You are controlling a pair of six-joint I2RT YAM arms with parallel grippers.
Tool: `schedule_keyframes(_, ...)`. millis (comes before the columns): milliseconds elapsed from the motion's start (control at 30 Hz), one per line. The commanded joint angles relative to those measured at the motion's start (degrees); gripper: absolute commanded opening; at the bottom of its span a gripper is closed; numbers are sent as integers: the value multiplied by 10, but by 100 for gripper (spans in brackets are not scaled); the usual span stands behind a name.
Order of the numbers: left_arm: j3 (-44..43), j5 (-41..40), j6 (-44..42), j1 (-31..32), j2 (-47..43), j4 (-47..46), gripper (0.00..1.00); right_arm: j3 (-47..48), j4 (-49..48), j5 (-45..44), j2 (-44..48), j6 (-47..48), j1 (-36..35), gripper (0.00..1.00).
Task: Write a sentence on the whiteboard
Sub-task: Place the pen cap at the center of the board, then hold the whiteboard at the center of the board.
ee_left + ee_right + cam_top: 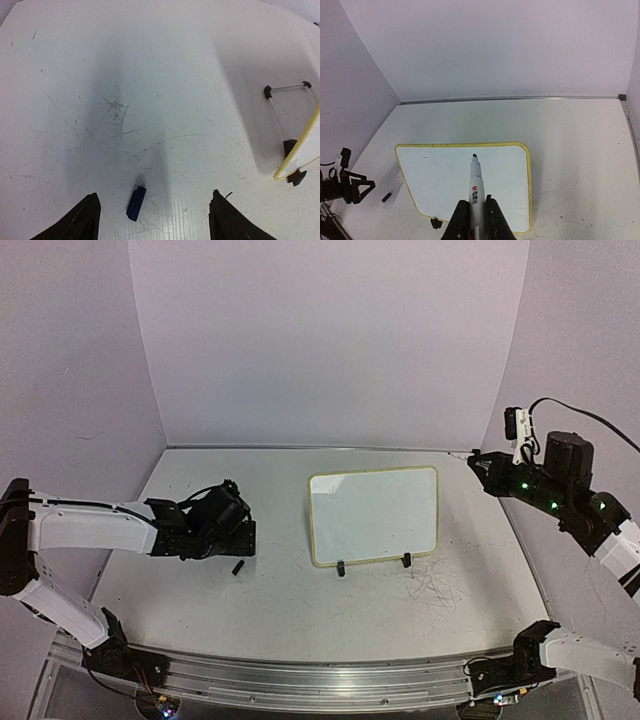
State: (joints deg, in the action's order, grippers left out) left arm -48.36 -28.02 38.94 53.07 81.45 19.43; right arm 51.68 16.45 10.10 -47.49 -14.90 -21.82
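Observation:
The whiteboard (373, 513) stands mid-table, yellow-framed, with two black clips on its near edge; its surface is blank and no sentence shows. My right gripper (475, 215) is shut on a white marker (476, 182) whose bare dark tip points at the board (440, 182) from well above it. In the top view this gripper (478, 462) hangs high at the right. My left gripper (152, 220) is open, low over the table left of the board, also in the top view (243, 540). A small blue cap (136, 203) lies between its fingers.
The cap also shows in the top view (238, 567), just near of the left gripper. Grey scribbles (437, 587) mark the table beside the board's near right corner. White walls close the back and sides. A metal rail (320, 680) runs along the near edge.

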Motion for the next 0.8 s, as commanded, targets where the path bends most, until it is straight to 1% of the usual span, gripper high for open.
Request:
schedule_keyframes(0,-21,73,-72,-33,-76,-25,89,2,-4,-41,4,7,0,0)
schedule_keyframes(33,-17,92,-89,-40,-88,-32,92,5,-2,-49,2,10,0,0)
schedule_keyframes(100,-14,142,-123,-63,-112,-47,94,10,0,-52,-8,17,0,0)
schedule_keyframes(200,-34,241,-179,-116,-122,-58,95,14,1,-45,-21,17,0,0)
schedule_keyframes(333,-93,346,-241,-172,-90,-59,96,12,-14,-15,-40,-3,0,0)
schedule_keyframes(467,-160,440,-268,-226,-30,-66,96,13,-31,14,-55,-20,-2,0)
schedule_keyframes(567,-189,501,-292,-236,9,-86,95,13,-41,21,-56,-28,-5,0)
schedule_keyframes(700,-204,602,-307,-236,63,-120,91,2,-67,43,-64,-49,-18,0)
schedule_keyframes(767,-202,623,-311,-236,79,-127,89,-2,-79,44,-73,-62,-38,0)
